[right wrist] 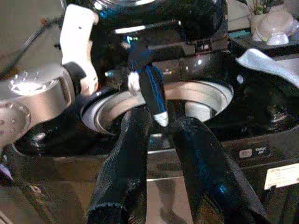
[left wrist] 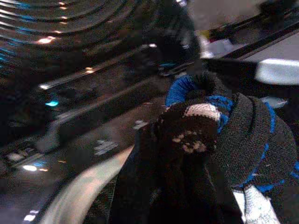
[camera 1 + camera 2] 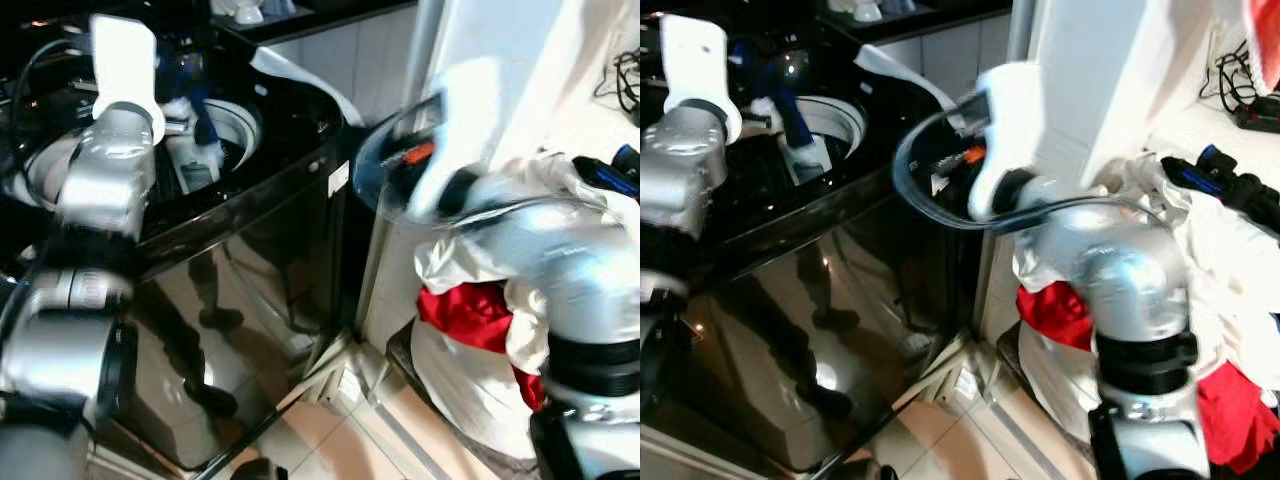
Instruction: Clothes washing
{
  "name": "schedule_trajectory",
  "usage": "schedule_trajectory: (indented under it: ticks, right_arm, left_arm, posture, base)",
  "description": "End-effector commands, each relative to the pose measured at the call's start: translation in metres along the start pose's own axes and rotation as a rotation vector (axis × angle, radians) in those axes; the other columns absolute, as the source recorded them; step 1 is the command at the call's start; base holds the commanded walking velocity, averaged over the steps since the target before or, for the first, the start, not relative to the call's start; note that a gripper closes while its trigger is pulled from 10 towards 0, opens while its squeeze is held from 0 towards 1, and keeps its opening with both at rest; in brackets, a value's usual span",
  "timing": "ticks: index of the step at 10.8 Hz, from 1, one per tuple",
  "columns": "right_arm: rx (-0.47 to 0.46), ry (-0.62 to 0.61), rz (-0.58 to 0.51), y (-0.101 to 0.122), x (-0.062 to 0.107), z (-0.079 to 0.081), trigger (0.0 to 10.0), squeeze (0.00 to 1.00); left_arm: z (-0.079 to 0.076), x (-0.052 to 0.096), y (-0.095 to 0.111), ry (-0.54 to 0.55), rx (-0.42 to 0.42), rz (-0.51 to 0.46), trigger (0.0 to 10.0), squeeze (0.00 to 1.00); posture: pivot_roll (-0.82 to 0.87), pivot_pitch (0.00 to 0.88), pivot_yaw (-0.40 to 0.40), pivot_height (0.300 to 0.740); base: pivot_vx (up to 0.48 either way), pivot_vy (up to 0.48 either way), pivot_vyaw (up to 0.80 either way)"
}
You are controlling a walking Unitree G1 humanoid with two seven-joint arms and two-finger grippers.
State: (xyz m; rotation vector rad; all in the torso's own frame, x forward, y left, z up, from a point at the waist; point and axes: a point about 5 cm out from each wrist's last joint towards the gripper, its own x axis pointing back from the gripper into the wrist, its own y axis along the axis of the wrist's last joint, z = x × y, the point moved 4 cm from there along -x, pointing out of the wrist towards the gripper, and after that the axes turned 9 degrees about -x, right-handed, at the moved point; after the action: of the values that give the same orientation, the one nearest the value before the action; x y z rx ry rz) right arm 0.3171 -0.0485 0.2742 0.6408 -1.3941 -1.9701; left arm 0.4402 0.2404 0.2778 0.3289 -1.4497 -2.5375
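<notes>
The left gripper [image 1: 133,60], clenched on a dark blue sock [image 1: 150,91] hanging lengthwise, is right above the washer drum [image 1: 201,95]; the right gripper [image 1: 161,135], released, is nearby.

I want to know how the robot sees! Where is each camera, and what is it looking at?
Left eye, right eye: on the head, looking down at the black washing machine and clothes pile; both silver arms show.
Left wrist: looks along the left claw, shut on a dark blue-trimmed garment.
Right wrist: looks past the open right claw at the drum.
Shared: that garment.
</notes>
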Motion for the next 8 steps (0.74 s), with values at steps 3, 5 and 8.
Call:
schedule_trajectory:
  ticks: [3, 5, 8]
  right_arm:
    - [0.05, 0.018, 0.041, -0.012, -0.005, 0.011, 10.0, 0.0]
    - [0.065, 0.027, 0.081, -0.021, -0.005, 0.014, 10.0, 0.0]
    - [0.078, 0.022, 0.109, -0.028, -0.003, 0.014, 10.0, 0.0]
  left_arm:
    - [0.001, -0.012, -0.008, 0.019, -0.118, 0.049, 10.0, 0.0]
    - [-0.002, -0.014, -0.016, -0.024, -0.104, 0.095, 10.0, 1.0]
    - [-0.009, -0.014, -0.025, -0.09, -0.141, 0.159, 10.0, 1.0]
  posture:
    - [0.01, 0.0, 0.033, 0.74]
    - [0.01, 0.0, 0.039, 0.74]
    - [0.0, 0.0, 0.047, 0.74]
  base:
    - [0.0, 0.0, 0.0]
    - [0.0, 0.0, 0.0]
    - [0.0, 0.0, 0.0]
